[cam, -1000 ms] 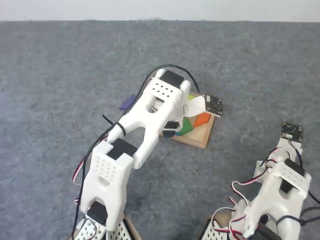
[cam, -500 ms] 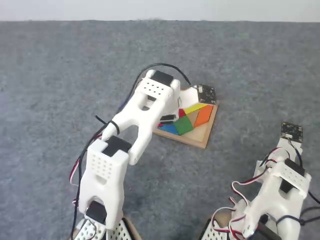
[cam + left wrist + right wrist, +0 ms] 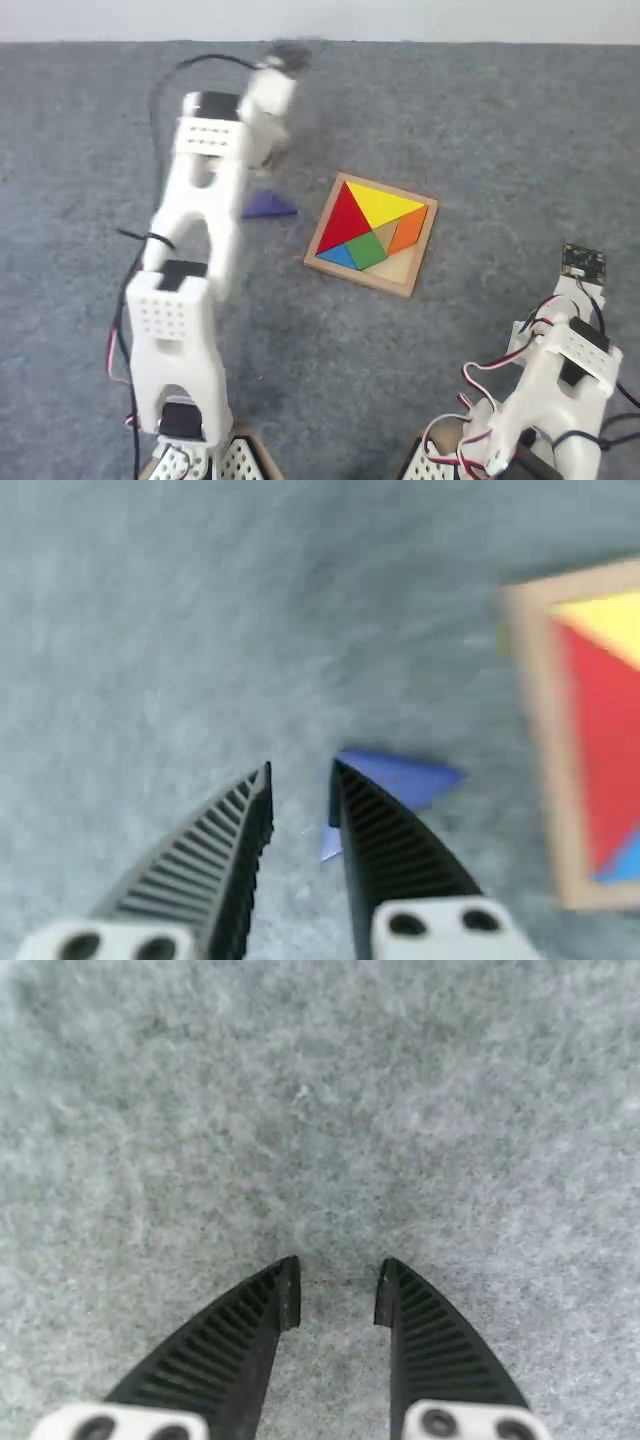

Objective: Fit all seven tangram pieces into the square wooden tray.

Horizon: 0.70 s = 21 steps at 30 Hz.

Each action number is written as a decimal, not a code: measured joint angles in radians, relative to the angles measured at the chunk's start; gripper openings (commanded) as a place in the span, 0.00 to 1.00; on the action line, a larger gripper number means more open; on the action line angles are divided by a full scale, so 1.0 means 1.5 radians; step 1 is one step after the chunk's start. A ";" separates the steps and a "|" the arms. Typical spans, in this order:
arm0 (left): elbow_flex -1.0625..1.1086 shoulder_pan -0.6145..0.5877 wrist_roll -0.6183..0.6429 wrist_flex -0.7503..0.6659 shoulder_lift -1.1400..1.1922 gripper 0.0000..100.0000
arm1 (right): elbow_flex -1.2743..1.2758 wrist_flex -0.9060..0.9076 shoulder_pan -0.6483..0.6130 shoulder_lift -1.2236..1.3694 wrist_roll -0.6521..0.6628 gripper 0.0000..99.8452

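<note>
the left arm has swung off the tray since a second ago. then it hung over the tray and hid most of it; now it stretches toward the far left of the table and the whole tray is open to view. the tray itself has not shifted on the grey carpet.

in the tray lie a red triangle, a yellow triangle, an orange piece, a green piece and a small blue piece. the near right part of the tray shows bare wood.

the loose triangle, violet-blue, lies flat on the carpet just beside the tray's left edge, apart from it, where it was before.

the left gripper is blurred and sits low over the carpet near that triangle. its fingers stand a narrow gap apart with nothing between them; one finger partly covers the triangle, and i cannot tell whether it touches it.

the right arm stays at the near right, well apart from the tray. the right gripper points down at bare carpet, fingers slightly apart and holding nothing.
</note>
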 measured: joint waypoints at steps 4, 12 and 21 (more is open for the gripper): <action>-0.004 -0.040 0.027 0.000 0.087 0.25 | 0.000 0.000 0.000 0.000 0.000 0.13; -0.133 -0.034 0.027 -0.002 0.205 0.25 | 0.000 0.000 0.000 0.000 0.000 0.13; -0.318 -0.027 0.004 0.170 0.330 0.25 | 0.000 0.000 0.000 0.000 0.000 0.13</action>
